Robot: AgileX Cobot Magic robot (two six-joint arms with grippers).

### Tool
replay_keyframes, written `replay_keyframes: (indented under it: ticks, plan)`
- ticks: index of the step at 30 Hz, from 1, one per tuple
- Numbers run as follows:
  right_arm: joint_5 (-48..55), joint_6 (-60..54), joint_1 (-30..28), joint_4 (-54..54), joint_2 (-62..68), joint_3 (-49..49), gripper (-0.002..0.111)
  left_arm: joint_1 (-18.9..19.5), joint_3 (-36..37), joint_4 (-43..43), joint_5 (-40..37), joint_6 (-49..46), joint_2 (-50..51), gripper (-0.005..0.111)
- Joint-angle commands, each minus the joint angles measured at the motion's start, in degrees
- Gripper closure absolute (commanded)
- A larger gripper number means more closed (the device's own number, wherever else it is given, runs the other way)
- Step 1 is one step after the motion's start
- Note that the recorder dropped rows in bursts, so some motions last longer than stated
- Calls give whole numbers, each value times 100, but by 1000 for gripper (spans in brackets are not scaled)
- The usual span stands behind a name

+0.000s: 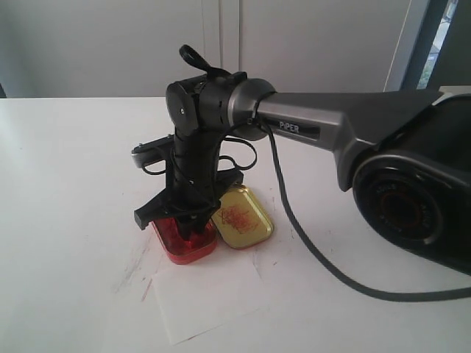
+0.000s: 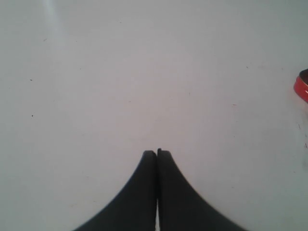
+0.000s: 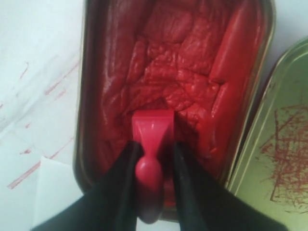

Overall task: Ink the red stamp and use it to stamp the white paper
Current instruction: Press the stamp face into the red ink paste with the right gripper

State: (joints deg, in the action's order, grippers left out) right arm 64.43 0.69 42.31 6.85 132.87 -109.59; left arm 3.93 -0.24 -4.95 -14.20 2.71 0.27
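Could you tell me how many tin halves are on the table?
2. The red ink-filled half sits beyond the white paper; the gold half lies beside it, rightward in the exterior view. None seems hidden.

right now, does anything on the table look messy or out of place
Red ink streaks mark the white table beside the ink tin, and the gold lid is scribbled red inside. Nothing looks tipped.

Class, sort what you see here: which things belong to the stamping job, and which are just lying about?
For the job: small red plastic stamp, held in the right gripper; open red ink tin under it; thin white paper sheet.
Lying about: gold-coloured tin lid; black cable; shut left gripper, idle over the white tabletop.
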Motion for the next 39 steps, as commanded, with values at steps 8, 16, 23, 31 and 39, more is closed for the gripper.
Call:
replay_keyframes:
  ticks: [8,16,23,31,39]
  plan:
    - [44,-69,-12,-112,290,20,108,-6,24,-51,-24,-5,-27,107]
    - [111,-69,-12,-112,431,20,108,-6,24,-51,-24,-5,-27,107]
    - [110,-69,-12,-112,465,39,108,-6,24,-51,-24,-5,-27,107]
    - [121,-69,-12,-112,633,39,108,-6,24,-51,-24,-5,-27,107]
    - [121,-69,-12,-127,490,39,108,-6,24,-51,-24,-5,-27,107]
